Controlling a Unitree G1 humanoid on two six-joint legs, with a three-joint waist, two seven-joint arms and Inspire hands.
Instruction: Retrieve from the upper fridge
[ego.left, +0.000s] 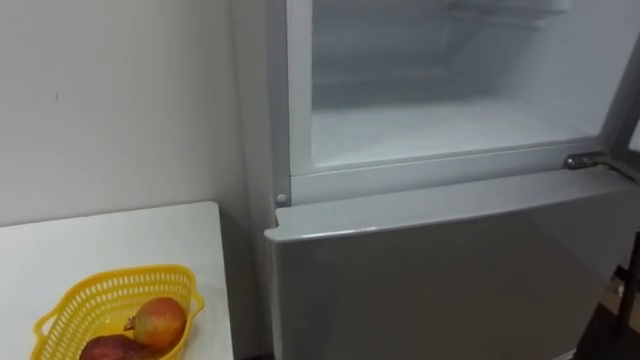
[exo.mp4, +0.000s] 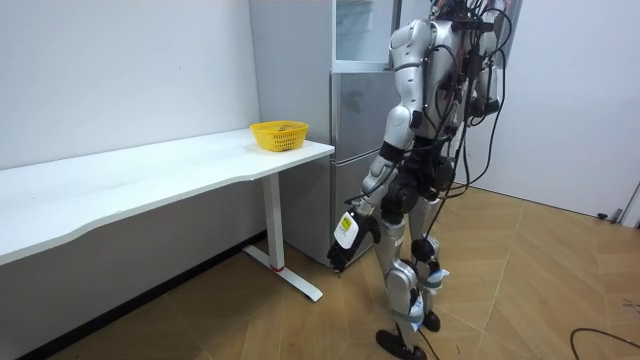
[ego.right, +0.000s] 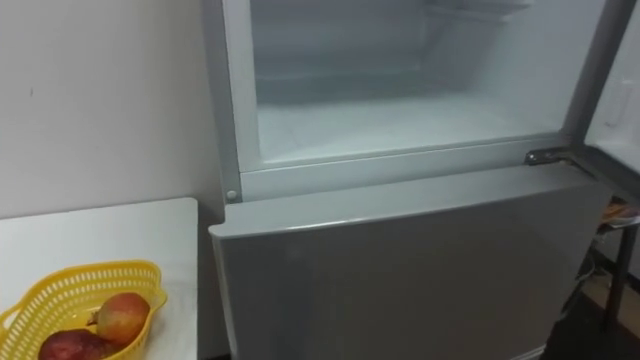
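White table (ego.left: 120, 240), fruit basket (ego.left: 100, 305) at corner beside fridge (ego.left: 450, 270) | upper compartment (ego.left: 450, 130) open | left hand (exo.mp4: 345, 238) low, grasp unreadable

Rear wall (exo.mp4: 120, 70) is plain white; a long white table (exo.mp4: 130, 180) stands against it on a white leg (exo.mp4: 272, 225) with a flat foot. Floor (exo.mp4: 540, 290) is of light wood-pattern boards; side wall (exo.mp4: 580, 90) is white, with a dark strip along its base; lighting is even throughout.
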